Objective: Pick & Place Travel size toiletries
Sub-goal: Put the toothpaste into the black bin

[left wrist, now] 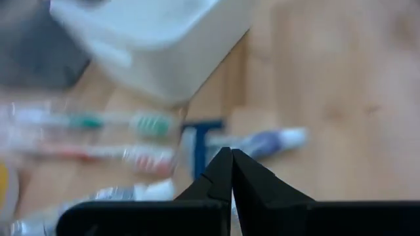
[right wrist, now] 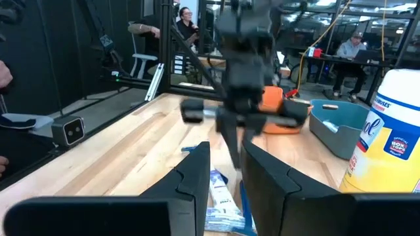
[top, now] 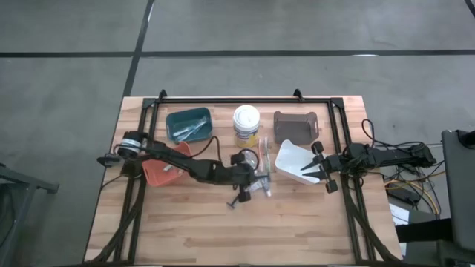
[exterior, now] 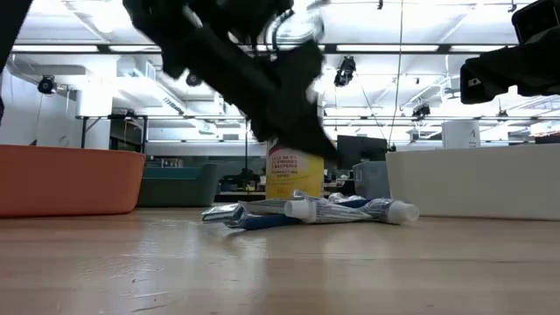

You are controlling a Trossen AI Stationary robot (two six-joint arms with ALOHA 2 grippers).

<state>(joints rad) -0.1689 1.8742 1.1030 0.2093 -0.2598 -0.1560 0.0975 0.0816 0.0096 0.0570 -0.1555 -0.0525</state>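
The light wooden table [top: 223, 222] carries a white plastic bin [top: 295, 162] at about three o'clock from its centre, an orange bin [top: 157, 173] at nine o'clock, a teal bin [top: 189, 124] at eleven, a grey bin [top: 295, 124] at one, and a white tub with a yellow label [top: 246, 124] at twelve. The travel size toiletries [exterior: 306, 210], small tubes, toothbrushes and a blue razor, lie heaped at the centre, just beside the white bin. The left gripper [top: 261, 180] hangs over that heap, fingers clenched together on nothing. The right gripper [top: 306, 172] waits at the white bin's four o'clock edge, fingers parted and empty.
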